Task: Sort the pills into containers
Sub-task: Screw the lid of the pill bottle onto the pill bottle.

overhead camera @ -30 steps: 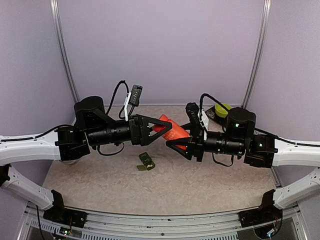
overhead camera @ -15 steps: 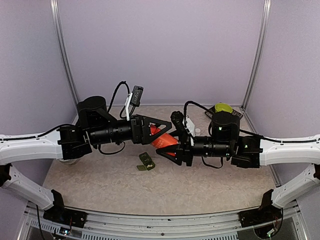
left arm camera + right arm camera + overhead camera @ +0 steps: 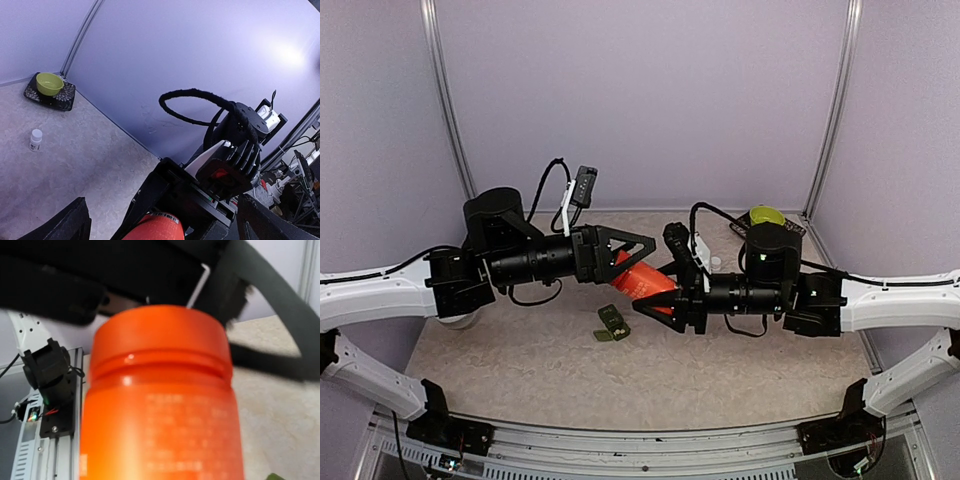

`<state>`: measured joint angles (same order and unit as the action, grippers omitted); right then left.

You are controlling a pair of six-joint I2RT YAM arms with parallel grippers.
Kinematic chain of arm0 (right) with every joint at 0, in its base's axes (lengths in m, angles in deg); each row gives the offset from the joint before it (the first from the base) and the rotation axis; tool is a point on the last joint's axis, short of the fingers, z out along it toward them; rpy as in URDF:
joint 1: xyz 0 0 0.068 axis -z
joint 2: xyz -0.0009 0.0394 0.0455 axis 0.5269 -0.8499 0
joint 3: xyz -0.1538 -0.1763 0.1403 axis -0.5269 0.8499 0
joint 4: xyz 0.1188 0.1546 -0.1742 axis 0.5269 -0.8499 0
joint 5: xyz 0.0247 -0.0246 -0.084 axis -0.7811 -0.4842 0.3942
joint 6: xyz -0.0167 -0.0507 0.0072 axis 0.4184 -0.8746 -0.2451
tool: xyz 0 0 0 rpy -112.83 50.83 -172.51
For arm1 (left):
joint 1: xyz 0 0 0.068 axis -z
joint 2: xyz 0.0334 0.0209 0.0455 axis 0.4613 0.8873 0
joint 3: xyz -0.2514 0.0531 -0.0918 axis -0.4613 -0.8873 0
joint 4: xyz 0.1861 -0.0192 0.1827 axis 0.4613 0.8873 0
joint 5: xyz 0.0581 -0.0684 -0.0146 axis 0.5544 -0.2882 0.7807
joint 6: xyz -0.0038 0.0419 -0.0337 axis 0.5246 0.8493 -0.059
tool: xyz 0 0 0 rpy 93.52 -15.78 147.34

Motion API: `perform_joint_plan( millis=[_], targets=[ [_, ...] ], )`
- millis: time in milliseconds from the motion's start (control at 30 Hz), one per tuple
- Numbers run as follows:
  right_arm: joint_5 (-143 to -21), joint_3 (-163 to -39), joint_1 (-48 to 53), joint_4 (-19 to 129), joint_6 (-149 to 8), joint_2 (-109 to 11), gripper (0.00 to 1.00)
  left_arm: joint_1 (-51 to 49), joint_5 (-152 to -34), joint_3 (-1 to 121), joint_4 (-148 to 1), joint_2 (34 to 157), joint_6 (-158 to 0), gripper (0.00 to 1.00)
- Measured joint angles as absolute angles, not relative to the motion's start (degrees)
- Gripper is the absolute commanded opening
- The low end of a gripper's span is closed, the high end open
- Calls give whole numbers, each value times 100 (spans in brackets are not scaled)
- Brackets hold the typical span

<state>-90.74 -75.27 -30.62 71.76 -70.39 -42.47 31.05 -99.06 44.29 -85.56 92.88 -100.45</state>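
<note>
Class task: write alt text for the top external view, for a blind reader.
The right gripper holds an orange bottle in mid-air, its end inside the open left gripper. A green pill strip lies on the table below.

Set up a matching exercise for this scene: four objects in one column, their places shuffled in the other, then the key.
Objects
1. orange bottle
2. yellow-green bowl
3. dark green pill container
4. small white bottle

Places
A. on a dark mat in the far right corner
B. lying on the table near its middle, no gripper touching it
C. held off the table by the right gripper
D. standing upright on the bare table, short of the bowl

Pairs: 1-C, 2-A, 3-B, 4-D
</note>
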Motion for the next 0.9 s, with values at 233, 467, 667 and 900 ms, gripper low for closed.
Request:
perform_joint_plan(
  millis=[233, 467, 667, 900],
  targets=[
    [-8670, -7411, -3060, 6870, -7242, -3753, 0, 2985, -9689, 4628, -8047, 9003, -10135, 99],
    [-8283, -7411, -3060, 6577, -7562, -3644, 0, 2922, -9639, 4779, -7365, 9038, -10445, 98],
    [-8112, -7411, -3053, 6435, -7734, -3633, 0, 2878, -9733, 4939, -6982, 9244, -10603, 95],
    [-8058, -7411, -3053, 6395, -7798, -3594, 0, 2769, -10065, 4956, -6895, 9447, -10784, 83]
  ],
)
